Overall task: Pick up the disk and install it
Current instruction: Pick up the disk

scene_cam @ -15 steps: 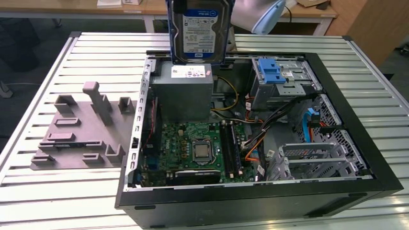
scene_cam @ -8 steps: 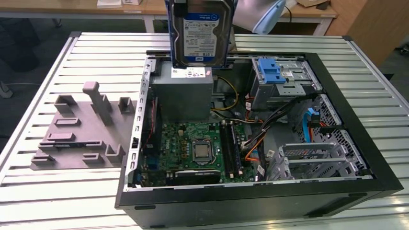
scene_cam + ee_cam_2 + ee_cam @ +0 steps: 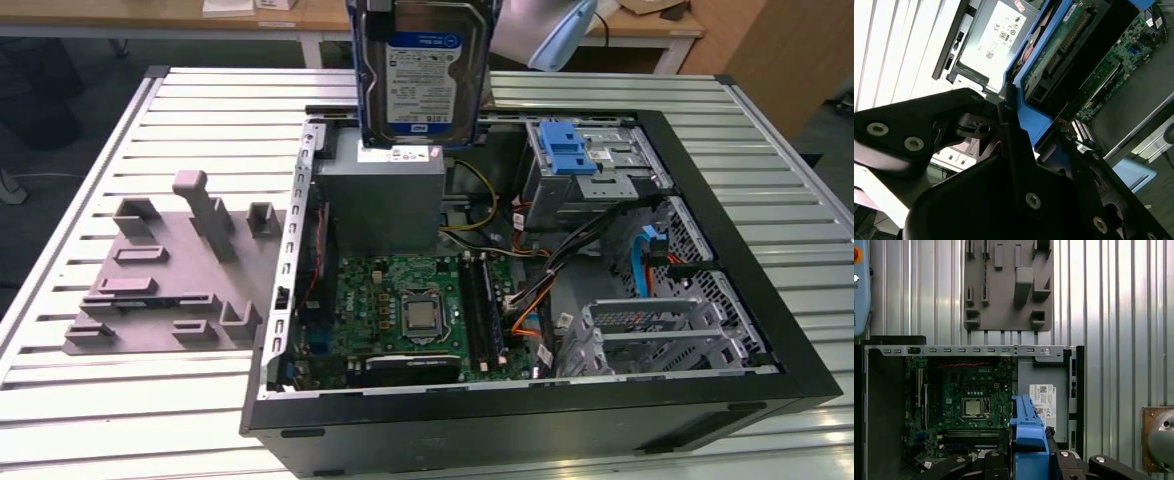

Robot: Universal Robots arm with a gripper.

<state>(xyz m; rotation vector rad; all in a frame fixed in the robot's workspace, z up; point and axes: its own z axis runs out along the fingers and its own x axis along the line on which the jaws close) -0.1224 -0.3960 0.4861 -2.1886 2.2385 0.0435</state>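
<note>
The disk (image 3: 424, 75), a silver-grey drive with a white-and-blue label and a blue bracket, hangs upright in the air over the back of the open computer case (image 3: 767, 330), just above the grey power-supply box (image 3: 380, 195). In both wrist views my gripper (image 3: 1029, 462) (image 3: 1036, 132) is shut on the disk's blue bracket (image 3: 1029, 432) (image 3: 1036, 120), with black fingers (image 3: 1074, 462) on either side of it. The disk touches nothing below it.
Inside the case lie the green motherboard (image 3: 414, 310), bundled cables (image 3: 527, 300) and a metal drive cage with a blue latch (image 3: 581, 150) at the back on the exterior view's right. A grey fixture plate (image 3: 167, 280) sits on the slatted table (image 3: 134, 410) beside the case.
</note>
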